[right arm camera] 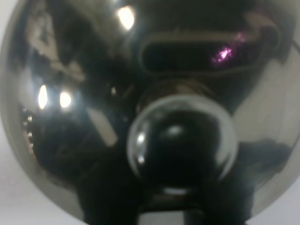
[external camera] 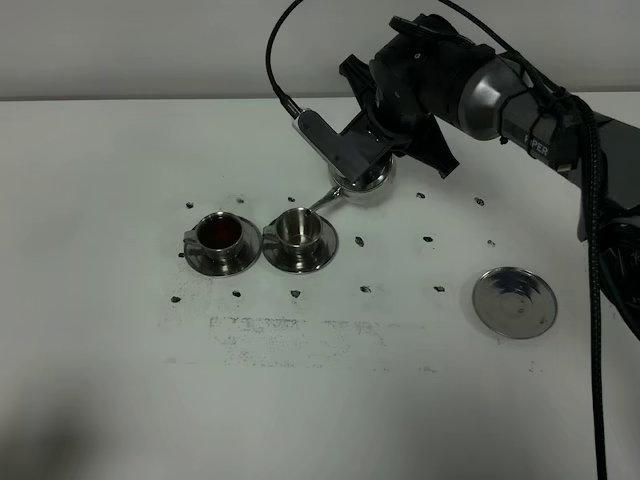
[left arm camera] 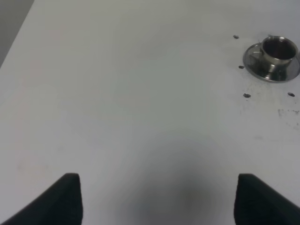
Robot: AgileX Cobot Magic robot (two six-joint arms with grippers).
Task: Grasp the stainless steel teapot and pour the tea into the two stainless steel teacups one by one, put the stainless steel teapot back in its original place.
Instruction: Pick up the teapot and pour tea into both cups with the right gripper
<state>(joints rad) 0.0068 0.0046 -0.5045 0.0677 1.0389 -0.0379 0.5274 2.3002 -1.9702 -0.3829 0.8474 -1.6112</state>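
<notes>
1. Right gripper point(external camera: 390, 140): it reaches in over the far middle of the table point(external camera: 110, 400) and carries the stainless steel teapot point(external camera: 365, 178) clear of the surface. The fingers are hidden by the arm and the pot. The pot hangs tilted beneath the gripper, so the pincer is judged clamped on it, though the contact itself is not visible.
2. Teapot attitude: it is tipped, with the thin spout point(external camera: 325, 200) angled down toward the right teacup point(external camera: 298, 230). The spout tip sits just beside and above that cup's rim. Whether liquid is running cannot be told.
3. Right wrist view: the domed lid point(right arm camera: 70, 117) and its round knob point(right arm camera: 180, 140) fill the frame, blurred and reflective. Nothing else can be read there.
4. Teacups: the two stand side by side near the table's middle.
   - The left teacup point(external camera: 220, 234) holds dark liquid and stands on the left saucer point(external camera: 205, 265).
   - The right teacup has a bright metal interior, and it looks empty. It stands on the right saucer point(external camera: 322, 258).
   - The two saucers touch or very nearly touch.
5. Left gripper point(left arm camera: 159, 201): its fingers point(left arm camera: 65, 199) stand wide apart with nothing between them, over bare table. A single teacup point(left arm camera: 279, 50) on a saucer shows well apart from it. Which of the two cups this is cannot be told.
6. Round metal disc point(external camera: 513, 302): it lies flat on the right part of the table, well apart from the cups and the pot.
7. Surface: small dark marks are dotted around the cups.
</notes>
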